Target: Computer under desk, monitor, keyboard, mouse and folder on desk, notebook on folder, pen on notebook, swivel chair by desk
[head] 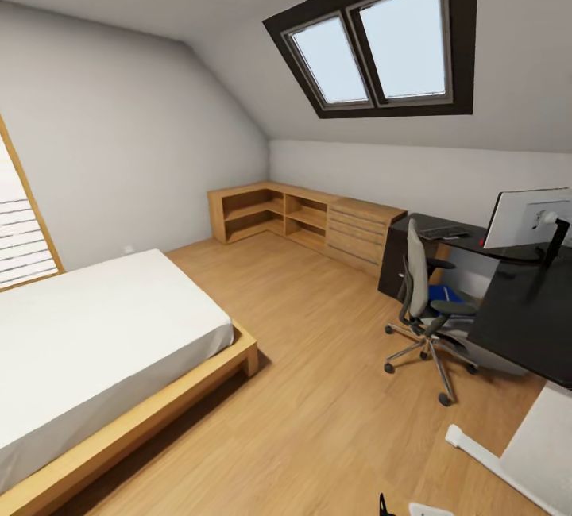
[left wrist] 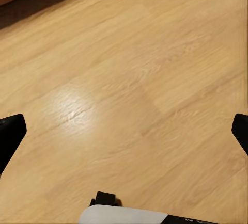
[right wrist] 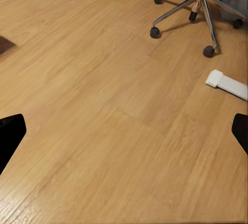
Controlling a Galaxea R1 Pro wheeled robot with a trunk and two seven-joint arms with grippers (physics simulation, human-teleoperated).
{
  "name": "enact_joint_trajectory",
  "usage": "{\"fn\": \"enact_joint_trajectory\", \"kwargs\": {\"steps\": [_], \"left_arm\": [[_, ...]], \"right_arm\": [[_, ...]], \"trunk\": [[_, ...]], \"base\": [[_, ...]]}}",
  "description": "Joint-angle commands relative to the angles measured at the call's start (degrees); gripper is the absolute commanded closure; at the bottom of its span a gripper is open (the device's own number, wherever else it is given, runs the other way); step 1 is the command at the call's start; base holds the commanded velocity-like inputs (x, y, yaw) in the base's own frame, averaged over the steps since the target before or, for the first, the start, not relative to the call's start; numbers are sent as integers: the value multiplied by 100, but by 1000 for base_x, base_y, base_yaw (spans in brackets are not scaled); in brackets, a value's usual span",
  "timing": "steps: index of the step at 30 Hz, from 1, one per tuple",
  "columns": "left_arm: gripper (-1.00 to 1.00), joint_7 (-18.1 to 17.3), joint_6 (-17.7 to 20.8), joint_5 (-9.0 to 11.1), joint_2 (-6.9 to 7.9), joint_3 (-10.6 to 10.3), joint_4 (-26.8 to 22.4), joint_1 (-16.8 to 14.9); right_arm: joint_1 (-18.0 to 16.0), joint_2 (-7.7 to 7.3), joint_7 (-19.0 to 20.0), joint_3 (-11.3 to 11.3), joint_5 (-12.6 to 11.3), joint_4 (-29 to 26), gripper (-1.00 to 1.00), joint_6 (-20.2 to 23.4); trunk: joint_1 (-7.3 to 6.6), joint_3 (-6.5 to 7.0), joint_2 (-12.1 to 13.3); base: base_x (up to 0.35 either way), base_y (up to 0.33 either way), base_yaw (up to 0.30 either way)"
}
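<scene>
At the right of the head view stands the glossy black desk (head: 524, 317). On it is the monitor (head: 524, 218), its white back toward me, and farther back lies the keyboard (head: 445, 232). The swivel chair (head: 417, 286) stands on the wood floor just in front of the desk, and the blue folder (head: 443, 293) lies on its seat. Its chrome base (right wrist: 199, 4) also appears in the right wrist view. My left gripper (left wrist: 124, 131) and right gripper (right wrist: 124, 131) both hang open over bare floor, holding nothing. I cannot make out the mouse, notebook, pen or computer.
A large bed (head: 103, 349) with a wood frame fills the left. A low light-wood dresser (head: 310, 218) runs along the back wall. A white panel (head: 548, 444) with a white foot bar (right wrist: 227, 83) stands on the floor at the near right. Open floor lies between bed and chair.
</scene>
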Motion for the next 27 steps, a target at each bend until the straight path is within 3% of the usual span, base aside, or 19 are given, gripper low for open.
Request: {"fn": "enact_joint_trajectory", "kwargs": {"steps": [1,15,27], "left_arm": [[-100,4,-15,23,-1,-8,-1,-2],[-100,4,-13,23,-3,-15,7,-2],[-100,4,-16,23,1,0,142,-2]], "right_arm": [[-6,3,13,-14,-26,5,-100,-28],[-6,-1,13,-14,-26,5,-100,-53],[-6,-5,22,-7,-1,21,-100,-45]], "trunk": [[3,-10,-8],[3,17,-8],[3,6,-8]], "base": [[195,176,-287],[268,186,-291],[15,8,-267]]}}
